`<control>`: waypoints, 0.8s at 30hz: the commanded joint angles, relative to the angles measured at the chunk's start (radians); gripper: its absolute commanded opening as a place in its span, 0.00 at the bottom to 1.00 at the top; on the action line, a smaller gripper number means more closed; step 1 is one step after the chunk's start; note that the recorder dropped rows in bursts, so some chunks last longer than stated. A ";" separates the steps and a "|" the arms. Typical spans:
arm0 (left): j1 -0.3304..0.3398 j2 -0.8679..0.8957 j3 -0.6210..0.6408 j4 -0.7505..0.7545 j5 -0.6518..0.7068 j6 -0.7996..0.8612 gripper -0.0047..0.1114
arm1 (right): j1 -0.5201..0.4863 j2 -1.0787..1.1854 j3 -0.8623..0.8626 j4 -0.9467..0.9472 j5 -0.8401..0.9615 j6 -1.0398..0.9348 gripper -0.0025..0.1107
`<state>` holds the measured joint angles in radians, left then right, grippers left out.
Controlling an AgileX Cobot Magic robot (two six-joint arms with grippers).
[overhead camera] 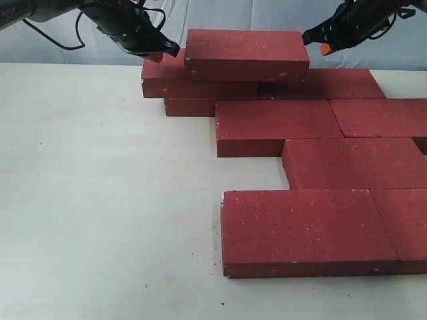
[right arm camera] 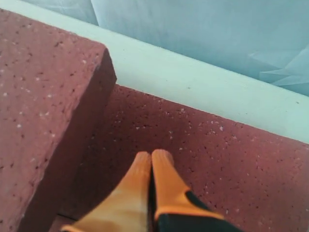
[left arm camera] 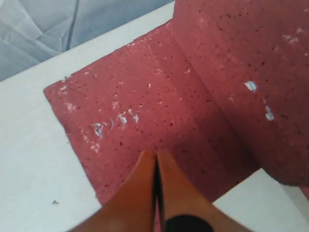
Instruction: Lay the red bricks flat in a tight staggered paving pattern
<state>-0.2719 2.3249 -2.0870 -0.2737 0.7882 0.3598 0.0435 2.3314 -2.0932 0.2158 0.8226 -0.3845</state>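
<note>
Toward the near side of the bench (overhead camera: 100, 200), bricks (overhead camera: 307, 230) lie flat in staggered rows; at the far end a top brick (overhead camera: 247, 55) rests on others, long axis left to right. It sits between both arms: left fingers (left arm camera: 140, 193) pinched together, empty, by its left end; right fingers (right arm camera: 166, 179) likewise, just off its right.

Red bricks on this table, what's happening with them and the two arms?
Most red bricks already lie flat in staggered rows on the table. One raised brick sits stacked on the back row. The left gripper and right gripper, both shut and empty, flank its two ends, seemingly to shift it.
</note>
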 commanded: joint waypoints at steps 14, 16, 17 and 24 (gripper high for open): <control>-0.074 0.046 -0.079 -0.046 -0.002 0.015 0.04 | 0.055 0.025 -0.019 0.020 -0.009 -0.002 0.01; -0.079 0.046 -0.079 -0.055 -0.007 0.017 0.04 | 0.062 0.025 -0.019 0.023 -0.009 -0.002 0.01; -0.081 0.046 -0.079 -0.055 -0.007 0.017 0.04 | 0.065 0.025 -0.019 0.023 -0.009 -0.002 0.01; -0.081 0.038 -0.079 -0.112 -0.002 0.077 0.04 | 0.069 -0.004 -0.019 0.017 0.015 -0.005 0.01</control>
<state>-0.3394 2.3741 -2.1596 -0.3410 0.7925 0.4284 0.1040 2.3580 -2.1045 0.2089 0.8253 -0.3840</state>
